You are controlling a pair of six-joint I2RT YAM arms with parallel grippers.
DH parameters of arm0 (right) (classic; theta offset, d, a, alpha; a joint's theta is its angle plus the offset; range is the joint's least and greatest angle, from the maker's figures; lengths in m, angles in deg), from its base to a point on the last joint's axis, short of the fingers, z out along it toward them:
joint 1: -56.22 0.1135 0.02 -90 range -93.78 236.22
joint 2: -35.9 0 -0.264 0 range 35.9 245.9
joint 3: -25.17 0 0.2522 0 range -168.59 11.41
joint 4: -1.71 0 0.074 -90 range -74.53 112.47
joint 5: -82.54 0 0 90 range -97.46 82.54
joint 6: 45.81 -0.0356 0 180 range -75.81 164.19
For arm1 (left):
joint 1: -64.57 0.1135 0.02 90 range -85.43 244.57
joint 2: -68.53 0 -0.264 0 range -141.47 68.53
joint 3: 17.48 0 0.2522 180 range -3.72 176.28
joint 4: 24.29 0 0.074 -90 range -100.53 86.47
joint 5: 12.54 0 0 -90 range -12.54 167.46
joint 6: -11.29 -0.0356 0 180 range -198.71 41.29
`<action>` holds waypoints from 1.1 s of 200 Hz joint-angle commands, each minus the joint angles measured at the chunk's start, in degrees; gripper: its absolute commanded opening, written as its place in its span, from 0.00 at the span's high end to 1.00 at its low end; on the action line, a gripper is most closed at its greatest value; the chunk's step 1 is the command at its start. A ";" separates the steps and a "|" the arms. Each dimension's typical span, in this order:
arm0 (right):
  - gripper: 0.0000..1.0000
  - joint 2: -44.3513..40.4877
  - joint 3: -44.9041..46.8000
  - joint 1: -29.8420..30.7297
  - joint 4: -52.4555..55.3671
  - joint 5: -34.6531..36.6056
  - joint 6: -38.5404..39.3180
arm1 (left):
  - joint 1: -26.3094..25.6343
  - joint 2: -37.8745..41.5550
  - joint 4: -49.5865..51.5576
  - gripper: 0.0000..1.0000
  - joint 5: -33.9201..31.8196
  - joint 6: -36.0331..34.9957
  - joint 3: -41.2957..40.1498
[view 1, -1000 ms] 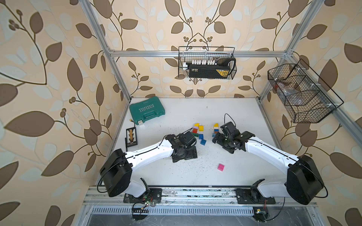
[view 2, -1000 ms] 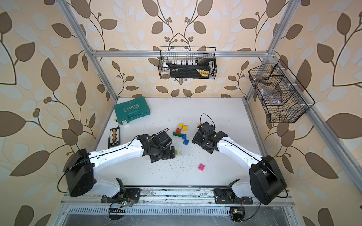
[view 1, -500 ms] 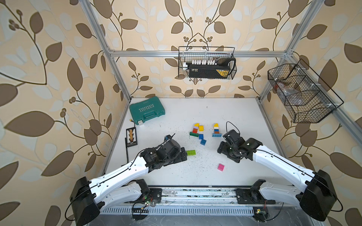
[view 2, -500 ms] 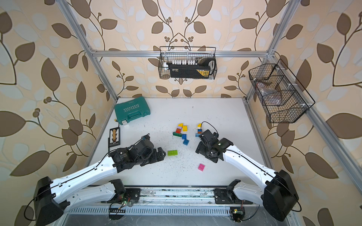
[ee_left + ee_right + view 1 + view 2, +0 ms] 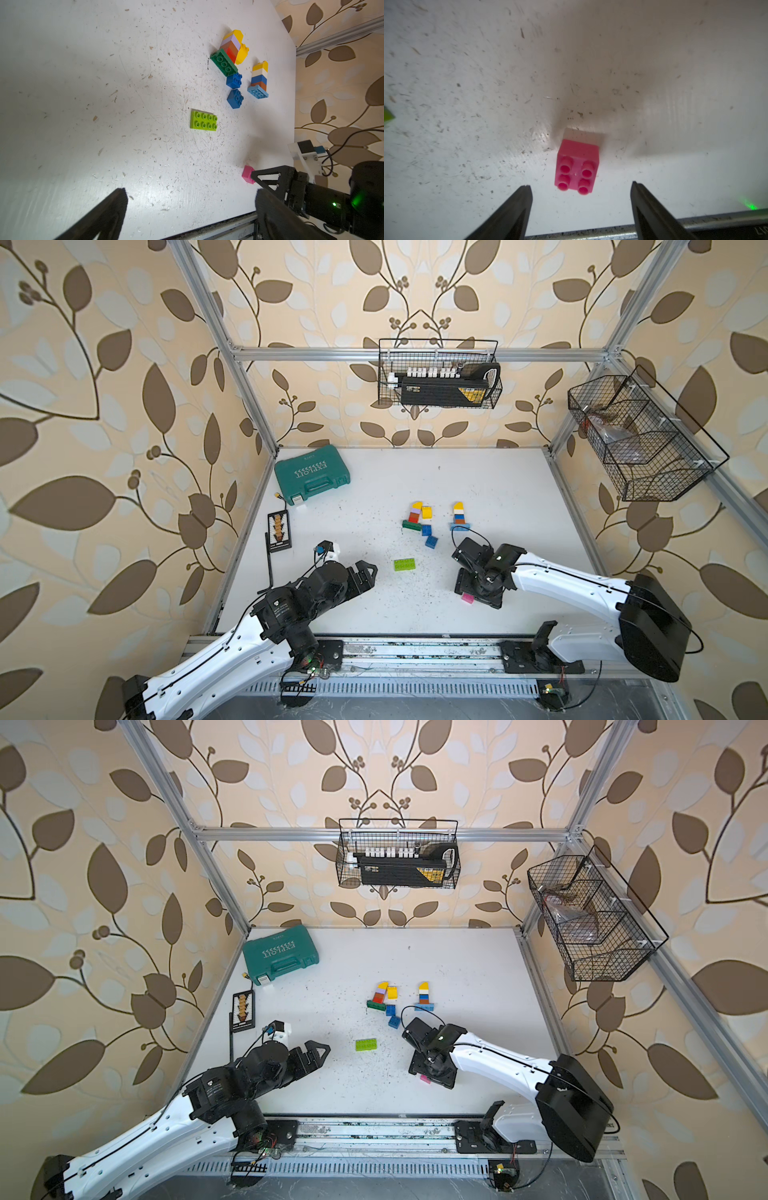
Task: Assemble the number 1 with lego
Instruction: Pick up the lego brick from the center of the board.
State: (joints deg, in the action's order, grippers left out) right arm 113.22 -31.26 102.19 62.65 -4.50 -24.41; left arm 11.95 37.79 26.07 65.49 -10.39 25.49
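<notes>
A pink lego brick point(image 5: 576, 168) lies studs-up near the table's front edge, just past the tips of my open right gripper point(image 5: 580, 185), not between them. Both top views show that gripper point(image 5: 473, 593) pointing down over the pink brick point(image 5: 467, 598). A lime green oblong brick point(image 5: 404, 564) lies flat and alone in mid-table. Behind it stands a yellow, white, blue and brown stack point(image 5: 459, 514) on a light blue plate, and a yellow, lilac and red stack point(image 5: 415, 514) on a dark green brick, with two loose blue bricks point(image 5: 429, 536). My left gripper point(image 5: 372, 572) is open and empty, front left.
A teal tool case point(image 5: 311, 475) lies at the back left, with a black card of bits point(image 5: 278, 531) in front of it. Wire baskets hang on the back wall point(image 5: 438, 373) and the right wall point(image 5: 640, 439). A metal rail point(image 5: 415, 651) runs along the table's front edge.
My left arm has drawn back to the front left, leaving the lime green brick lying on the table. My right gripper has moved from the stacks to the pink brick, its jaws narrower.
</notes>
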 commanded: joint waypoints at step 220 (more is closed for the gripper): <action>0.88 13.15 -22.06 8.89 8.35 8.81 3.46 | -0.49 -3.97 2.11 0.01 -2.18 1.56 2.16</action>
State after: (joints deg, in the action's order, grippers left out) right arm 120.28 -45.08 108.99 66.16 1.36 -24.06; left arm 11.95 34.31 28.01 64.46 -9.30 25.52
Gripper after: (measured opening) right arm 0.282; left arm 0.988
